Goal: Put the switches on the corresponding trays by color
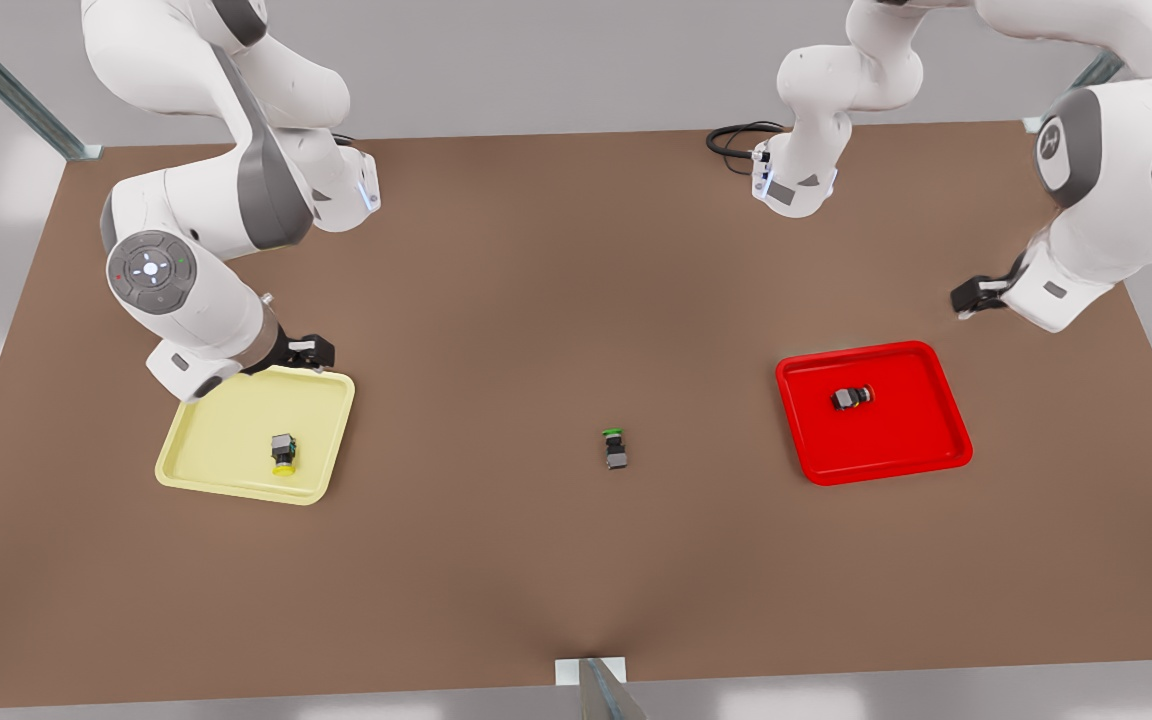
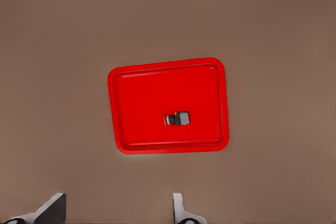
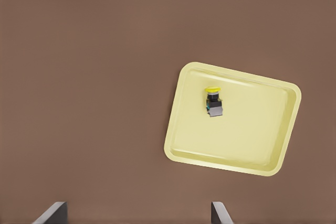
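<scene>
The yellow-capped switch (image 1: 283, 453) (image 3: 213, 100) lies on its side inside the pale yellow tray (image 1: 226, 430) (image 3: 252, 135) at the front view's left. On the bright red tray (image 1: 896, 430) (image 2: 147, 98) at the front view's right rests the red-capped switch (image 1: 851, 397) (image 2: 177, 119), also tipped over. My right gripper (image 1: 311, 350) (image 3: 136, 213) hangs open just behind the yellow tray's far rim, holding nothing. Up and back from the red tray, my left gripper (image 1: 966, 298) (image 2: 116, 211) is open and empty too.
A similar switch with a green cap (image 1: 615, 448) lies on the brown table (image 1: 536, 300) between the two trays. A black cable (image 1: 736, 135) loops at the table's far edge. Both arms' elbows lean in over the table's sides.
</scene>
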Controlling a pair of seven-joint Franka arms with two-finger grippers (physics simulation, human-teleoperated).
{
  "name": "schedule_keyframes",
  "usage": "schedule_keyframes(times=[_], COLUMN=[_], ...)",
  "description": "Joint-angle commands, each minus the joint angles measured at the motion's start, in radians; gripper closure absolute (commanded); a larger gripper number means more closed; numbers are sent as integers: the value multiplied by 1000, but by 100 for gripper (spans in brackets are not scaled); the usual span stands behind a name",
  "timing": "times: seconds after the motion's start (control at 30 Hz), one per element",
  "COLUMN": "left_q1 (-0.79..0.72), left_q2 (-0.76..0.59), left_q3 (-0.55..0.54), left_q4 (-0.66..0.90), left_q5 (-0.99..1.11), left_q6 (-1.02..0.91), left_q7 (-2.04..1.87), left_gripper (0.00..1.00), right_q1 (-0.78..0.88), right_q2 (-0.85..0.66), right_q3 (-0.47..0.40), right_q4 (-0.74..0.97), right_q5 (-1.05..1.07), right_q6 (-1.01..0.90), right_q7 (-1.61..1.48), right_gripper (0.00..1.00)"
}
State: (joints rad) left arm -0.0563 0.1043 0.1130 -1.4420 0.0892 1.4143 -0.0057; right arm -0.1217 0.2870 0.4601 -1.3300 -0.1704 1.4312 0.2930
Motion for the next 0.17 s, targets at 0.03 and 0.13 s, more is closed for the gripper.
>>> schedule_keyframes(times=[0.03,0.13], left_q1=[4,7], left_q2=[0,0], left_q3=[5,5], left_q4=[3,6], left_q5=[-121,-118], left_q6=[6,-1], left_q7=[1,-10], left_gripper=[0,0], right_q1=[0,0], right_q2=[0,0], right_q3=[0,0], right_q4=[0,0], right_q5=[0,0], right_q6=[0,0], right_q7=[0,0], right_gripper=[0,0])
